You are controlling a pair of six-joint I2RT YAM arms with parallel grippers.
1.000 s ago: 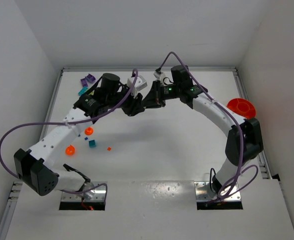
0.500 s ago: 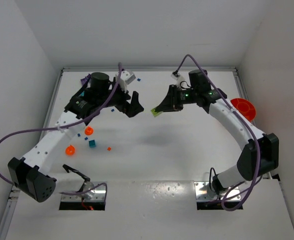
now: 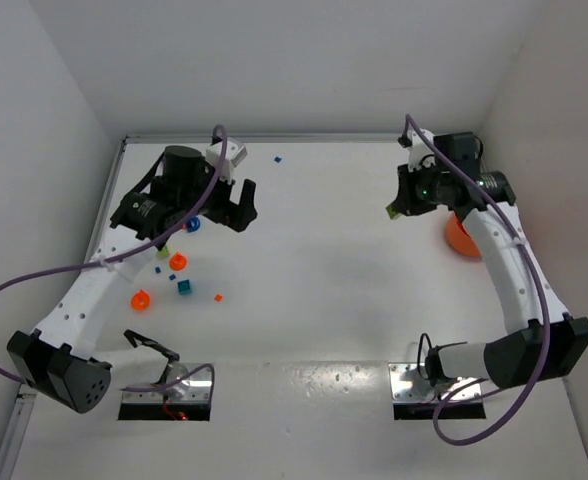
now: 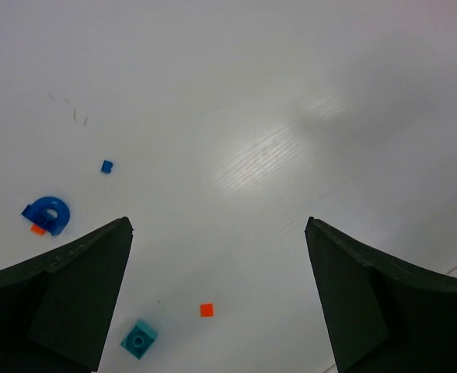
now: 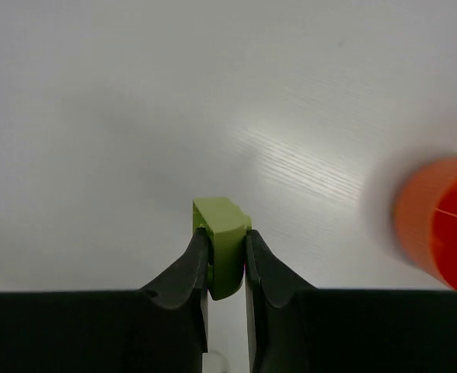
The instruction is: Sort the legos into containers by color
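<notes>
White surface (image 3: 324,290) w/ white walls (image 3: 274,60) on three sides. Right tool (image 5: 225,235) is clenched on lime cup (image 5: 221,216): cup pinched btwn both fingers, sticking out past the tips, held over far-right part of the surface. Orange bowl (image 5: 440,225) shows just right of it in wrist view, blurred; in top view the bowl is partly hidden behind right arm (image 3: 504,260). Left tool (image 4: 217,227) is released, jaws wide apart, hovering over far-left part of the surface. Legos vs that tool, wrist view: orange-red lego (image 4: 206,310) lies on the surface under the gap, approx mid btwn the jaws. Blue lego (image 4: 106,165) lies further out, left of the gap. Second orange-red lego (image 4: 37,230) is touching or just beside blue cup (image 4: 48,214), which lies tipped on its side. Teal lego (image 4: 138,339) sits just beside the finger (image 4: 65,295) on the picture's left, near the first orange-red lego. Top view: orange cup (image 3: 177,262) and second orange cup (image 3: 140,299) lie close by left arm (image 3: 94,285). Far blue lego (image 3: 278,158) lies alone near the far edge, well apart from both tools.
</notes>
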